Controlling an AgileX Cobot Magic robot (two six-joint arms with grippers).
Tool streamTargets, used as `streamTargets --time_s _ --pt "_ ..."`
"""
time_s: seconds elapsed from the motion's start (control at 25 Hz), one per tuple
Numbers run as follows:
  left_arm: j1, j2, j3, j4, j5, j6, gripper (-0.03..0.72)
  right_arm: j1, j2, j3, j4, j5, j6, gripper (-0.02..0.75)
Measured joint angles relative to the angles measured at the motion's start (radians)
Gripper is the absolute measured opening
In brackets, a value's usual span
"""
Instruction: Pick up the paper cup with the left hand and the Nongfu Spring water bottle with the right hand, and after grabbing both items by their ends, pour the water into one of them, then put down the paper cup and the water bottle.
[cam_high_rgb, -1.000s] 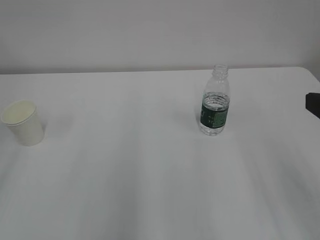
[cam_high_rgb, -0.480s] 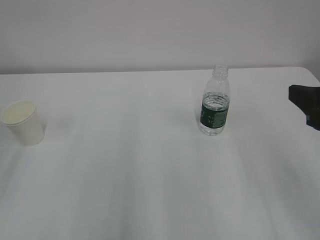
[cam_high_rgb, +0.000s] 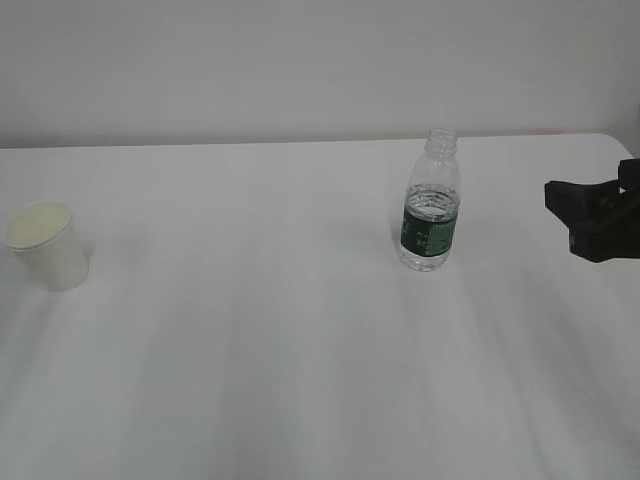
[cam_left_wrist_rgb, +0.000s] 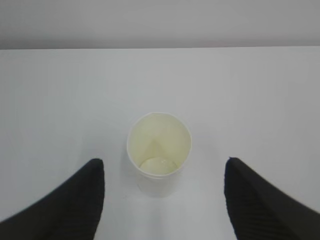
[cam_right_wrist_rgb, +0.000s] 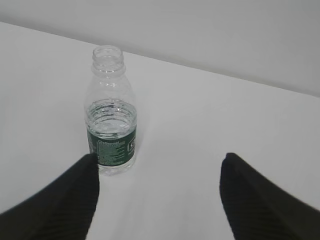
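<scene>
Over on the left side of the white surface (cam_high_rgb: 250, 350) stands the paper cup (cam_high_rgb: 46, 244), upright, white outside and pale cream inside, with nothing visibly in it. From the exterior view the left arm is out of sight, but its wrist view looks down on the cup (cam_left_wrist_rgb: 159, 150) from just behind, and the left pincer (cam_left_wrist_rgb: 164, 200) is spread wide, one dark finger on each side of the cup and both clear of it, touching nothing. Moving right, well apart from the cup and past the middle of the surface, the Nongfu Spring water bottle (cam_high_rgb: 431, 203) stands upright with its threaded neck uncapped; a dark green band with white print wraps its lower body, and the water (cam_high_rgb: 432, 204) inside reaches to about the top of that band. At the far right edge the black right pincer (cam_high_rgb: 592, 220) shows above the surface, off to the side of the bottle and not touching it. Its wrist view shows the bottle (cam_right_wrist_rgb: 111, 117) ahead and left of centre, near the left finger's tip, the jaws standing wide apart and holding nothing.
</scene>
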Motion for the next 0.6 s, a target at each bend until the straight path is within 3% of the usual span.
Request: streamTargets --time_s 0.32,0.6 --pt "0.000 0.106 0.000 0.000 -0.090 0.000 0.536 0.000 0.057 0.004 -0.022 -0.066 0.015 0.573" --pt "0.000 0.138 0.065 0.007 -0.236 0.000 0.535 0.000 0.078 0.106 -0.080 -0.263 0.078 0.573"
